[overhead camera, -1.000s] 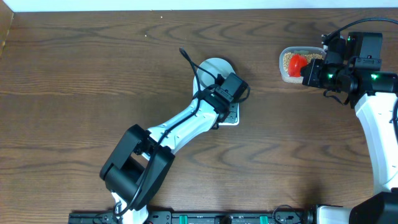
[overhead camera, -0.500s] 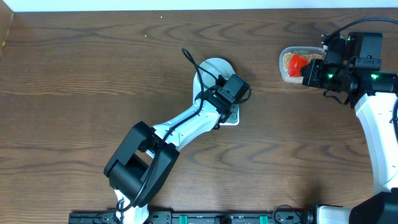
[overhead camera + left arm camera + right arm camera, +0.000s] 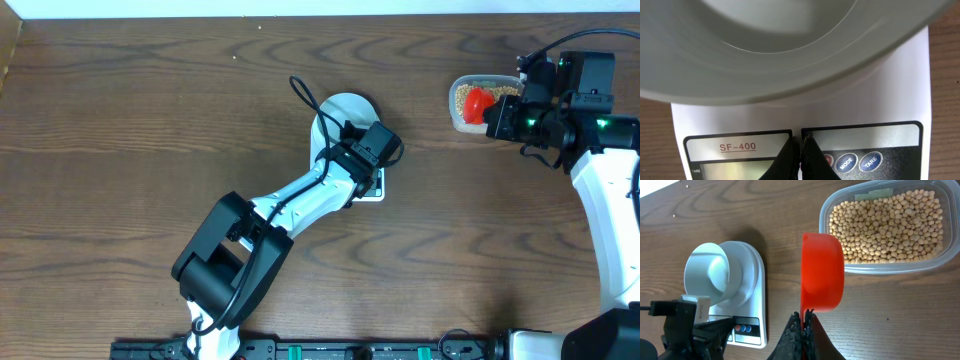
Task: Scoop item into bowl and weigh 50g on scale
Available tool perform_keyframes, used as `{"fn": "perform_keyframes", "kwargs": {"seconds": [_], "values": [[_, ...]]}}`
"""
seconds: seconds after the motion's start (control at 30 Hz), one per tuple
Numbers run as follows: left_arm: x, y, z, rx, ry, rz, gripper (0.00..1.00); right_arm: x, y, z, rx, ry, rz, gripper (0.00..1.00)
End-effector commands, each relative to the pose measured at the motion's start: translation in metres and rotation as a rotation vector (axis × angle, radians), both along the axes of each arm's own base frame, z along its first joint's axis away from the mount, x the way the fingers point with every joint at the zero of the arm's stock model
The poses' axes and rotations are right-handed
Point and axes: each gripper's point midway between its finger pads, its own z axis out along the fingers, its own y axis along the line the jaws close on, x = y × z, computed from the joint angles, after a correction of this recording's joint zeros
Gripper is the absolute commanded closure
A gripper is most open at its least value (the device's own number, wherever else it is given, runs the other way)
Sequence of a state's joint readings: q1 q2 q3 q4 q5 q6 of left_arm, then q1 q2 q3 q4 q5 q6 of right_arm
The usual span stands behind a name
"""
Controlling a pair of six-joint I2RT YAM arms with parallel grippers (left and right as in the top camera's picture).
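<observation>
Beans (image 3: 885, 225) — all in the clear tub (image 3: 880, 269); none seen in the bowl (image 3: 707, 272), which sits on the scale (image 3: 752, 310).
Right gripper (image 3: 802, 325) — jaws clamped on the red scoop (image 3: 822, 272) at the tub's edge; its load cannot be seen.
Left gripper (image 3: 800, 152) — jaws closed on nothing, tips at the scale's front panel.
Judged: bowl placed; scooping and weighing outstanding.
</observation>
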State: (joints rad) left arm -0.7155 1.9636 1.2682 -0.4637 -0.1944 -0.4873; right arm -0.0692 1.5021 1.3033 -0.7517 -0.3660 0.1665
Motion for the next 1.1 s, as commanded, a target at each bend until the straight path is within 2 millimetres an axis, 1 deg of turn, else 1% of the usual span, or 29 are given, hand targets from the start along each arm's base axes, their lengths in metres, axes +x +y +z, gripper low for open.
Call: {"fn": "perform_keyframes", "kwargs": {"seconds": [0.0,0.27,0.47,0.7,0.77,0.87,1.07], "values": [[-0.003,0.008,-0.013,0.036,0.02,0.016,0.93,0.001,-0.003,0.014,-0.014,-0.04,0.008,0.99],[-0.008,0.001,-0.015,0.018,0.049,-0.039,0.93,0.001,-0.003,0.014,-0.015,-0.041,0.008,0.99],[-0.012,0.005,-0.017,0.044,0.068,-0.064,0.93,0.001,-0.003,0.014,-0.02,-0.044,0.013,0.99],[-0.012,0.005,-0.017,0.047,0.069,-0.07,0.93,0.002,-0.003,0.015,-0.024,-0.052,0.018,0.99],[-0.014,0.003,-0.017,0.037,0.078,-0.087,0.93,0.002,-0.003,0.015,-0.024,-0.051,0.018,0.99],[-0.017,-0.007,-0.018,0.005,0.097,-0.148,0.93,0.002,-0.003,0.015,-0.024,-0.052,0.018,0.99],[-0.017,-0.007,-0.018,0.006,0.098,-0.148,0.93,0.003,-0.003,0.015,-0.024,-0.052,0.018,0.99]]}}
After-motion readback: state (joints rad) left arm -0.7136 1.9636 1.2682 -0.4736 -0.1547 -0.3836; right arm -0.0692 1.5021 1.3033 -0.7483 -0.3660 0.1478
